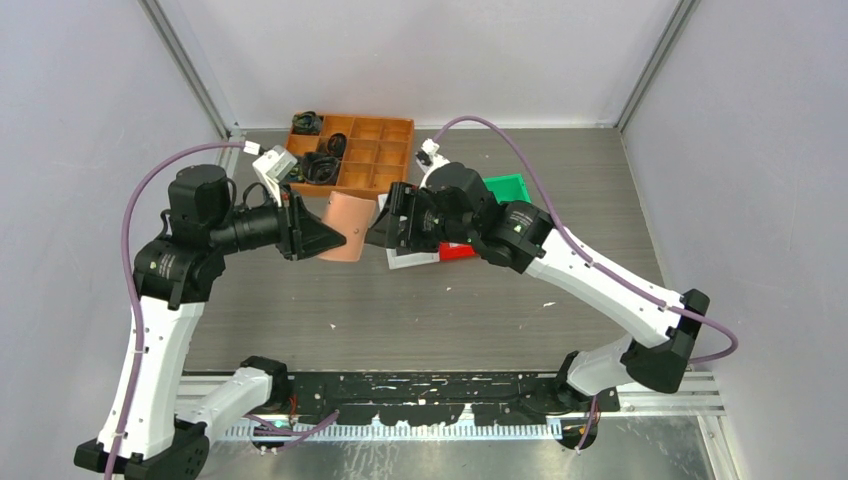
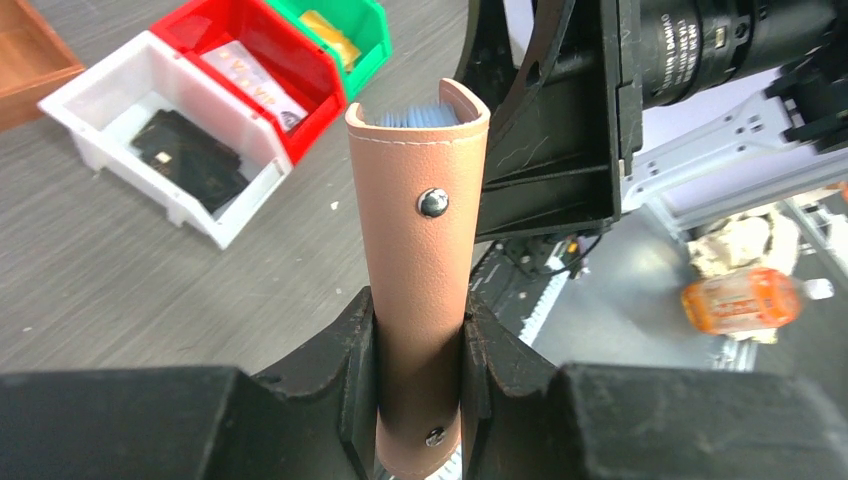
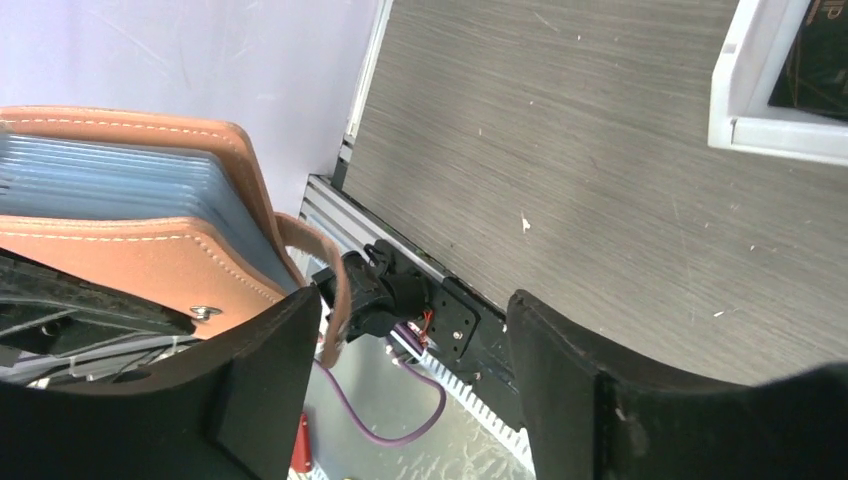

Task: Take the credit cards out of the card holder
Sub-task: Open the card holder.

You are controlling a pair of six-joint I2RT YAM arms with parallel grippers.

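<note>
My left gripper (image 1: 335, 238) is shut on the salmon-pink card holder (image 1: 350, 225) and holds it above the table; in the left wrist view the holder (image 2: 425, 280) stands between my fingers with bluish sleeve edges at its top. My right gripper (image 1: 380, 230) is open and empty just right of the holder; in the right wrist view the holder (image 3: 150, 260) with its bluish sleeves lies beside my left finger (image 3: 255, 385), snap tab hanging loose. No loose credit card shows outside the holder; any inside the sleeves are hidden.
An orange compartment tray (image 1: 355, 150) sits at the back. White (image 2: 160, 150), red (image 2: 250, 60) and green (image 2: 345, 30) bins sit behind the right arm; the white one holds a black item, the red one a card-like packet.
</note>
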